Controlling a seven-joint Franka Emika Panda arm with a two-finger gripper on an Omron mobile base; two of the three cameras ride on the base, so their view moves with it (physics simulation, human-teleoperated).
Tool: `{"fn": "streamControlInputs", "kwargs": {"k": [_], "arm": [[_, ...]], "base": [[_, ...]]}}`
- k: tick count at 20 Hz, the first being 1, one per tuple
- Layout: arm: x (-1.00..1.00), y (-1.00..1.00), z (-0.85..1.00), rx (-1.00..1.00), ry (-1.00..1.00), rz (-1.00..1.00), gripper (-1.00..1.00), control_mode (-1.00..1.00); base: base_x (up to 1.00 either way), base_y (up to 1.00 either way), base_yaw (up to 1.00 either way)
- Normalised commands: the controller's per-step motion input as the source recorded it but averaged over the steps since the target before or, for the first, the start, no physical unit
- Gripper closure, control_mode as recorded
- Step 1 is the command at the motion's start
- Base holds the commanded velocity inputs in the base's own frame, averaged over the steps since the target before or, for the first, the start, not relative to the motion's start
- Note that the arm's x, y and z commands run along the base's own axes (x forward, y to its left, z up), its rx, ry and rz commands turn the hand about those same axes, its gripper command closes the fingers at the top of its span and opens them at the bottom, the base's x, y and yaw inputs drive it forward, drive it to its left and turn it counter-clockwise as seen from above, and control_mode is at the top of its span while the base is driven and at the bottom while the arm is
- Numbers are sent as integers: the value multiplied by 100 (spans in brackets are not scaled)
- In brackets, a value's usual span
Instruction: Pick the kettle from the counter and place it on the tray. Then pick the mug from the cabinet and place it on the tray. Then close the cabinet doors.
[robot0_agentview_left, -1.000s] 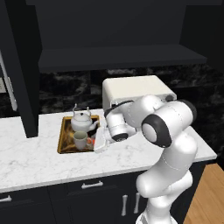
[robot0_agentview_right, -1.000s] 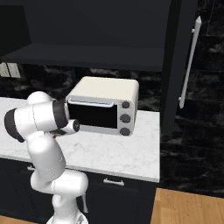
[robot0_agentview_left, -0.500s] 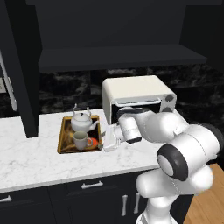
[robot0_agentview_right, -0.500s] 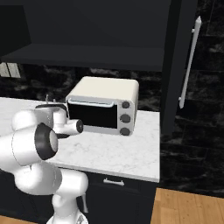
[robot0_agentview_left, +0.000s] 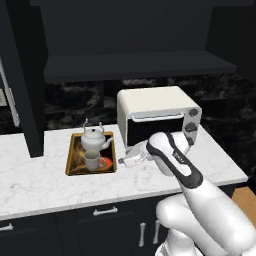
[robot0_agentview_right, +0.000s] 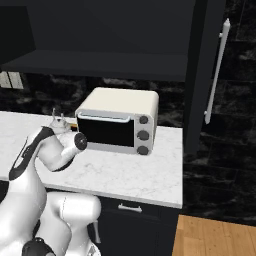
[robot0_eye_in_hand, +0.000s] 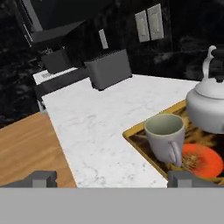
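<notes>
The white kettle (robot0_agentview_left: 95, 139) and the off-white mug (robot0_agentview_left: 92, 160) both stand on the dark tray (robot0_agentview_left: 74, 156) on the marble counter (robot0_agentview_left: 40, 180). My gripper (robot0_agentview_left: 121, 161) hovers just right of the tray, open with nothing in it. In the hand view the mug (robot0_eye_in_hand: 166, 135) and the kettle (robot0_eye_in_hand: 210, 103) sit on the tray (robot0_eye_in_hand: 142, 146) ahead of the gripper (robot0_eye_in_hand: 113, 179), whose jaws stand wide apart. The black cabinet (robot0_agentview_left: 135, 65) is open. Its left door (robot0_agentview_left: 22, 85) and right door (robot0_agentview_right: 200, 75) stand swung outward.
A cream toaster oven (robot0_agentview_left: 157, 115) stands on the counter right behind my hand. A dark toaster (robot0_eye_in_hand: 109, 68) and wall outlets (robot0_eye_in_hand: 148, 22) lie further along the counter. The right door's silver handle (robot0_agentview_right: 216, 75) hangs over the counter end. Wooden floor (robot0_agentview_right: 215, 235) lies to the right.
My hand has drawn back to the right, away from the tray, and the elbow has swung down and to the right. Kettle and mug stay on the tray.
</notes>
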Motion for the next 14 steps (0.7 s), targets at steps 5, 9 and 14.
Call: {"fn": "streamControlInputs", "kwargs": {"k": [5, 9, 14], "arm": [[-37, -3, 93, 0, 35, -26, -100, -100], [-24, 15, 40, -8, 34, -26, -100, -100], [0, 39, -1, -9, 13, -5, -100, -100]], "base": [[0, 0, 0], [0, 0, 0], [0, 0, 0]]}}
